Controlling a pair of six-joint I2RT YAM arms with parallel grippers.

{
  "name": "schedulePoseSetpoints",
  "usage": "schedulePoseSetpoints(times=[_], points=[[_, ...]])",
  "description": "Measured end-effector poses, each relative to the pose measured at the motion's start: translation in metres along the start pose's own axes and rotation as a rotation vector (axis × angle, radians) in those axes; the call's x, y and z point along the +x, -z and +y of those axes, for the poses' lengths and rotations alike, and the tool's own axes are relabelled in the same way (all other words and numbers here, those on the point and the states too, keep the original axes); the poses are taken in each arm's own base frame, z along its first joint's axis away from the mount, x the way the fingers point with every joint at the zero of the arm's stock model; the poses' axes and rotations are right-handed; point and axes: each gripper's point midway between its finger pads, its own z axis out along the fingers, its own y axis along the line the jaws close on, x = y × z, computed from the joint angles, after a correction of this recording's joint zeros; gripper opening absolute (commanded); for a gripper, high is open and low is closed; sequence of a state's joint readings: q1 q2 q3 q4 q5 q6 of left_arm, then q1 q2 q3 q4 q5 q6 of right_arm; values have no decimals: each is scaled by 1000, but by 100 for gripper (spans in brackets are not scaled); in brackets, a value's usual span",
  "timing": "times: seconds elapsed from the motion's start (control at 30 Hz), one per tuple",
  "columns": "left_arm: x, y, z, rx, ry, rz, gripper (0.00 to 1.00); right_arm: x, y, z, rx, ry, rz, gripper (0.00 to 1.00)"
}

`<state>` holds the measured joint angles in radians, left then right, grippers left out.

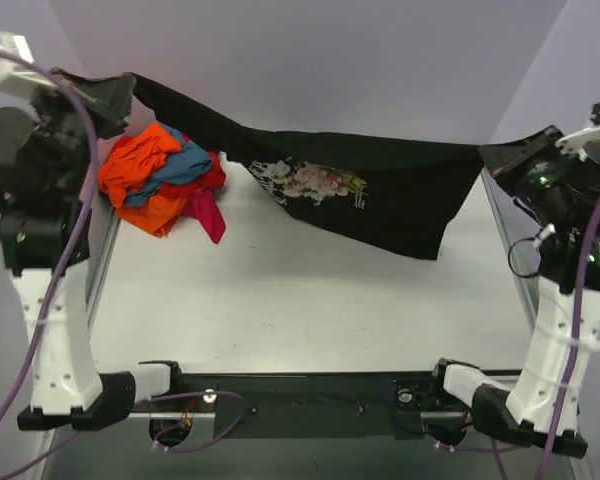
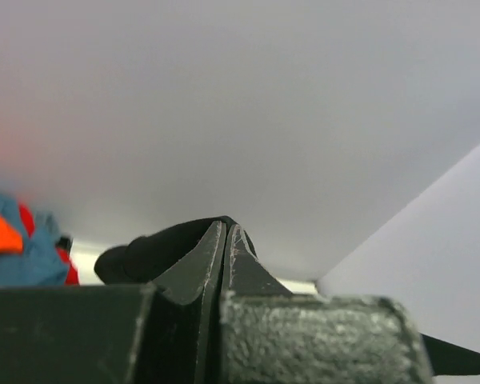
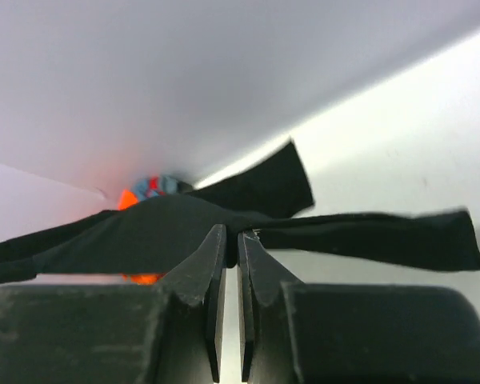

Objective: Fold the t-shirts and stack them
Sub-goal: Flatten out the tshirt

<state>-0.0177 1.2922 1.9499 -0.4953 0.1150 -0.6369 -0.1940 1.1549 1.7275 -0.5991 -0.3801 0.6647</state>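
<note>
Black shirt (image 1: 380, 205) hung stretched over the far table (image 1: 280, 300), left gripper (image 2: 226, 236) and right gripper (image 3: 230, 240) each pinching an end. Spreading step, I'd say. Next it needed laying flat, clear of the pile (image 1: 165, 180) far left.

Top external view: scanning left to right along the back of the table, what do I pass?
Left hand → crumpled pile of coloured t-shirts → rose print on the black t-shirt → right hand. The black t-shirt hangs stretched between both hands.
</note>
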Motion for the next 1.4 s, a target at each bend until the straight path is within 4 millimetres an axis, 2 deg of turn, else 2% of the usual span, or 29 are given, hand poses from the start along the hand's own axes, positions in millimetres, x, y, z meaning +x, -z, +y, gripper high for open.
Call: schedulePoseSetpoints(times=[0.1, 0.23, 0.27, 0.3, 0.37, 0.43, 0.47, 0.53, 0.6, 0.67, 0.73, 0.8, 0.83, 0.87, 0.9, 0.97, 1.03, 1.13, 1.17, 1.23, 1.3, 1.33, 1.4], points=[[-55, 53, -45, 92, -51, -145, 0, -32, 57, 41, -98, 44, -137, 0], [-118, 111, -98, 213, -98, -327, 0, -58, 123, 76, -175, 86, -303, 0], [-132, 120, -110, 242, -105, -371, 0, -62, 133, 81, -185, 91, -332, 0], [-142, 127, -118, 266, -109, -404, 0, -68, 145, 86, -194, 93, -365, 0], [-159, 130, -132, 308, -114, -462, 0, -80, 154, 94, -202, 88, -408, 0], [-164, 115, -133, 324, -107, -481, 0, -88, 142, 95, -193, 64, -407, 0], [-160, 98, -128, 319, -99, -470, 0, -90, 128, 90, -173, 43, -386, 0], [-140, 54, -110, 291, -76, -411, 0, -85, 85, 71, -113, -7, -307, 0], [-96, -8, -77, 238, -40, -300, 0, -69, 25, 40, -30, -65, -183, 0], [-34, -69, -35, 162, -3, -160, 0, -46, -35, 7, 49, -116, -44, 0], [40, -124, 12, 69, 37, -2, 0, -18, -99, -29, 120, -169, 107, 0], [109, -167, 54, -12, 65, 141, 0, 9, -149, -61, 178, -219, 227, 0], [136, -183, 68, -44, 75, 198, 0, 20, -167, -73, 202, -242, 272, 0], [154, -195, 77, -67, 79, 241, 0, 25, -180, -79, 213, -260, 299, 0], [161, -208, 78, -67, 79, 253, 0, 26, -191, -82, 215, -274, 312, 0], [148, -226, 59, -14, 76, 207, 0, 11, -198, -73, 182, -297, 293, 0], [116, -225, 29, 57, 73, 121, 0, -21, -194, -53, 105, -326, 221, 0], [51, -200, -20, 176, 67, -47, 0, -79, -172, -28, -17, -359, 82, 0], [25, -184, -36, 215, 65, -112, 0, -103, -160, -21, -59, -366, 24, 0], [-12, -160, -61, 276, 61, -206, 0, -133, -144, -15, -112, -370, -54, 0], [-42, -138, -83, 342, 55, -286, 0, -148, -136, -18, -128, -380, -92, 0], [-50, -131, -91, 372, 51, -309, 0, -149, -135, -22, -130, -388, -93, 0], [-50, -126, -101, 409, 36, -318, 0, -135, -142, -34, -116, -410, -61, 0]])
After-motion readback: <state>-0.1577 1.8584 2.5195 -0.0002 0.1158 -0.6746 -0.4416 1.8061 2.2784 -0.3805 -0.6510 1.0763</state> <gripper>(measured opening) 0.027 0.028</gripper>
